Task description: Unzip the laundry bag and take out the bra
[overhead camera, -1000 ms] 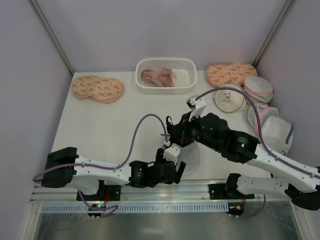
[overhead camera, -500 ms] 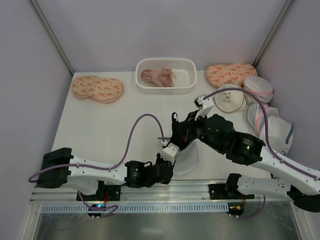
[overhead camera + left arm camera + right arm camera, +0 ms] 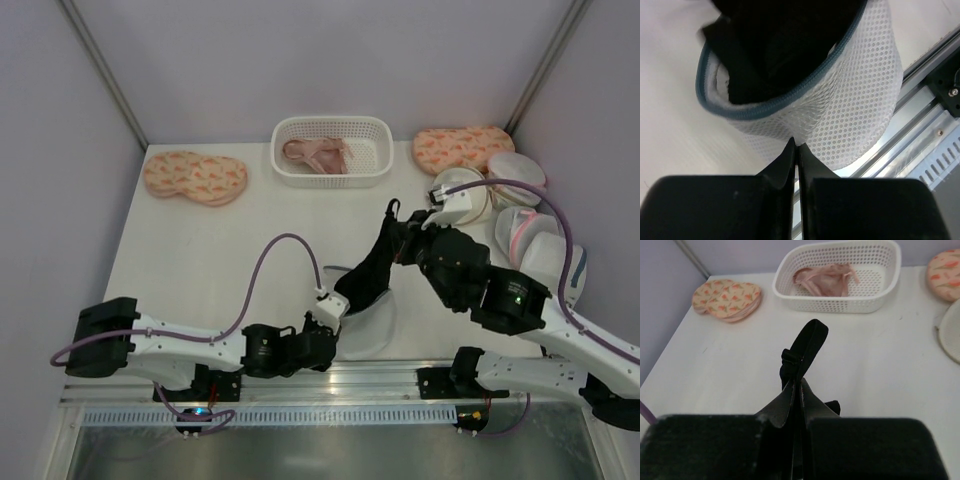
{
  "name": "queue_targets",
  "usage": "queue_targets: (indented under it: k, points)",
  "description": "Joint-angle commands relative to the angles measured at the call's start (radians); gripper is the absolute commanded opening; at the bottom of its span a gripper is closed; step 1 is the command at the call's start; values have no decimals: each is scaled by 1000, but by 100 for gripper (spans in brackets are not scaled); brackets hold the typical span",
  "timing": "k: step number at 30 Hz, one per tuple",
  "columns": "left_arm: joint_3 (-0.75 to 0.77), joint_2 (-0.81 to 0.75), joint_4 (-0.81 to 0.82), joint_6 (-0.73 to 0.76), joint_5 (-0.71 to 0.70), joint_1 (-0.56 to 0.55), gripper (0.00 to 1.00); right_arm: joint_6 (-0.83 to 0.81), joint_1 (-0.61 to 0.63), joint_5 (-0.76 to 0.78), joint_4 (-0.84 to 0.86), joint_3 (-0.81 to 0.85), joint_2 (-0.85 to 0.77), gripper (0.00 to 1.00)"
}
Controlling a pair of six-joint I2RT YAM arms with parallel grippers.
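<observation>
The laundry bag [image 3: 368,325] lies unzipped near the table's front edge; in the left wrist view its white mesh wall [image 3: 855,100] and grey-blue zip rim stand open. My left gripper [image 3: 333,303] [image 3: 796,146] is shut, pinching the mesh just below the rim. The black bra [image 3: 368,272] stretches up out of the bag, and part of it still fills the opening [image 3: 780,45]. My right gripper [image 3: 393,222] [image 3: 800,384] is shut on a thin black strap of the bra [image 3: 807,347], above and behind the bag.
At the back, a white basket [image 3: 380,130] holds a pale pink bra [image 3: 315,153]. Orange patterned pads lie at back left [image 3: 195,175] and back right [image 3: 462,147]. Other mesh bags [image 3: 545,255] are piled along the right edge. A metal rail [image 3: 400,375] runs just in front of the bag.
My left gripper has shut on the bag's mesh. The right gripper has risen and moved right, drawing the black bra up out of the bag.
</observation>
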Motion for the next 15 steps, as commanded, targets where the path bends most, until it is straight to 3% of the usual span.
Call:
queue_targets:
  k: [1, 8, 15]
  points:
    - [-43, -26, -23, -35, 12, -1, 0, -79, -19, 200, 93, 59, -58, 4]
    - [-93, -81, -16, -46, -13, -1, 0, -252, -88, 227, 222, 129, -64, 4]
    - [-71, -92, -48, -18, -59, -1, 0, -341, -186, 110, 256, 253, 3, 4]
